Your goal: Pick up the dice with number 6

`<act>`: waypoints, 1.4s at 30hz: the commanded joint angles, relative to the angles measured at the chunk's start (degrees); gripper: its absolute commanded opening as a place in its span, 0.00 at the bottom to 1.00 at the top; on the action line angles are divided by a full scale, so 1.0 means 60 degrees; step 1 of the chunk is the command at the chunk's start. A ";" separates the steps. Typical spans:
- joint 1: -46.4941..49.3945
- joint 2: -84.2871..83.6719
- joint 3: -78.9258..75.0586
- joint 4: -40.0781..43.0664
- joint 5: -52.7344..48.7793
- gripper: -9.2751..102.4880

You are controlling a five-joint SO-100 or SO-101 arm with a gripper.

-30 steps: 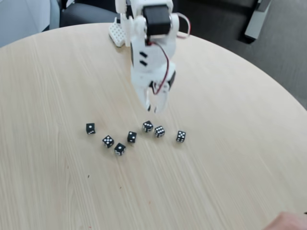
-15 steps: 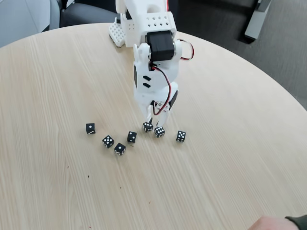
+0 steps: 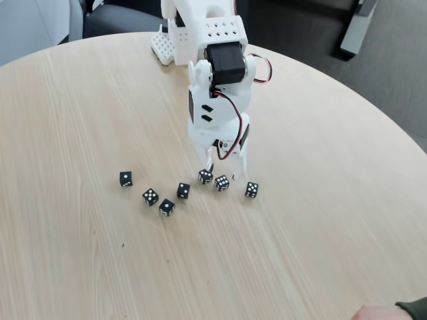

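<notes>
Your gripper (image 3: 225, 168) hangs with its fingers spread wide, the tips just above the wooden table (image 3: 320, 220). The die that seems to show 6 (image 3: 221, 183) lies a little nearer to the camera than the gap between the tips, almost under it. The dots are small, so I judge the 6 with some doubt. The die is a cube, so it has no long axis; its edges sit turned a little against the row. Another die (image 3: 205, 176) stands just left of it, near the left finger, and one more die (image 3: 251, 189) lies to the right.
</notes>
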 commanded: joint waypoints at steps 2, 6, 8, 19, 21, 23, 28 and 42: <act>0.0029 -0.0015 -0.0293 0.0000 -0.0308 0.25; 0.0029 -0.0469 -0.0278 0.0015 -0.0366 0.26; 0.0044 -0.0601 -0.0249 0.0015 -0.0352 0.26; 0.0132 -0.0645 -0.0205 0.0015 -0.0117 0.26; 0.0176 -0.0645 -0.0205 0.0015 0.0103 0.26; 0.0190 -0.0645 -0.0205 0.0015 0.0425 0.26; 0.0205 -0.0645 -0.0190 0.0015 0.1348 0.26; 0.0190 -0.1377 -0.0190 0.0015 0.1377 0.26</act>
